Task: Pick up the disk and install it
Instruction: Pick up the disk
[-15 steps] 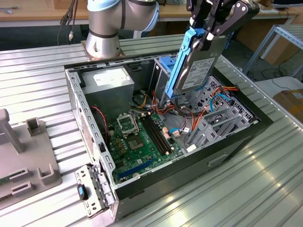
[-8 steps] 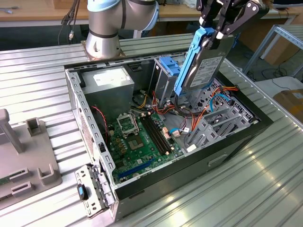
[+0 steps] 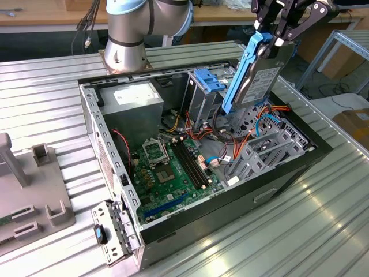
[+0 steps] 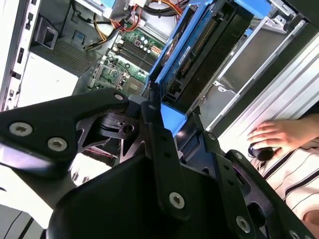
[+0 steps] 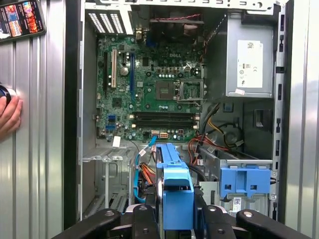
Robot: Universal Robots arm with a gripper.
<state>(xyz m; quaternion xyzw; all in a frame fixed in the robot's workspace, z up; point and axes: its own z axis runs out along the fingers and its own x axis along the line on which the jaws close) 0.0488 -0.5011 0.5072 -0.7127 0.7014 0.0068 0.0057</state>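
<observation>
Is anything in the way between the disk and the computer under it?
The gripper grips the disk, so nothing stands between those two. The disk hangs upright over the open case. Under it, orange and blue cables loop over the metal cage and may be in its way.

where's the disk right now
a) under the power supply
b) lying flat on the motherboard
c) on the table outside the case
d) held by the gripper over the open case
D: in the exterior view the gripper is clamped on the upper end of the disk, which hangs on edge over the drive cage of the open case.
</observation>
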